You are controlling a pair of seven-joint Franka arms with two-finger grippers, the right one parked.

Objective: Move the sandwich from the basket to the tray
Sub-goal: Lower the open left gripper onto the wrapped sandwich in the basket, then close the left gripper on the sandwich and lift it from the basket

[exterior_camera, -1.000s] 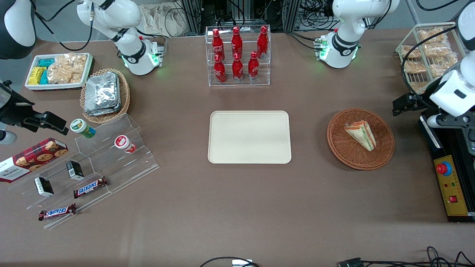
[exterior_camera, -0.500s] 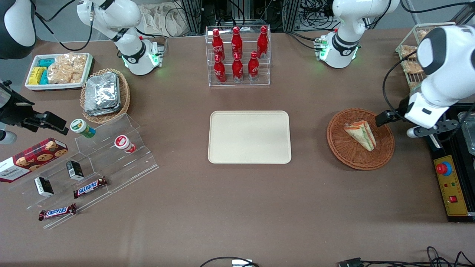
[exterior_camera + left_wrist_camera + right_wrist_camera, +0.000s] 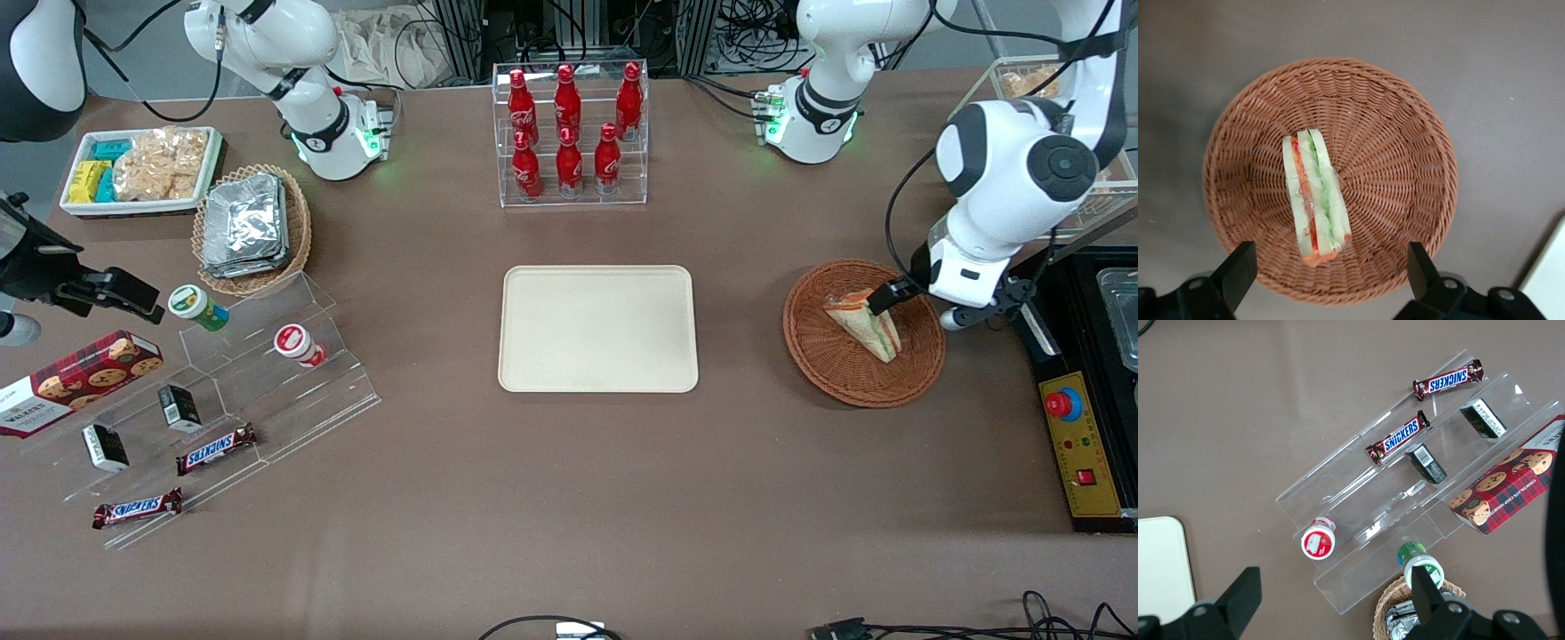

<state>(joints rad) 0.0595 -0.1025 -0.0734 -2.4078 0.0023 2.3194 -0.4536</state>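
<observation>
The sandwich [image 3: 864, 324], a clear-wrapped white-bread wedge with green, red and orange layers, lies in the round reddish-brown wicker basket [image 3: 827, 373] toward the working arm's end of the table. My left gripper [image 3: 916, 307] hangs above the basket, over its edge farther from the tray, open and empty. In the left wrist view the sandwich [image 3: 1313, 200] lies in the basket [image 3: 1405, 133], and the gripper [image 3: 1329, 273] has its black fingers [image 3: 1238, 270] spread wide, with the sandwich's thick end between them below. The cream-beige tray [image 3: 597, 329] lies flat mid-table.
A clear rack of red bottles [image 3: 569, 133] stands farther from the camera than the tray. A black control box with a red button [image 3: 1080, 444] and a wire rack of packets [image 3: 1022, 84] sit at the working arm's table end. A tan basket of foil packs [image 3: 252, 227] lies toward the parked arm's end.
My left arm has swung in from the table's end toward the basket, and its gripper now hangs over the basket by the sandwich. The sandwich has not moved.
</observation>
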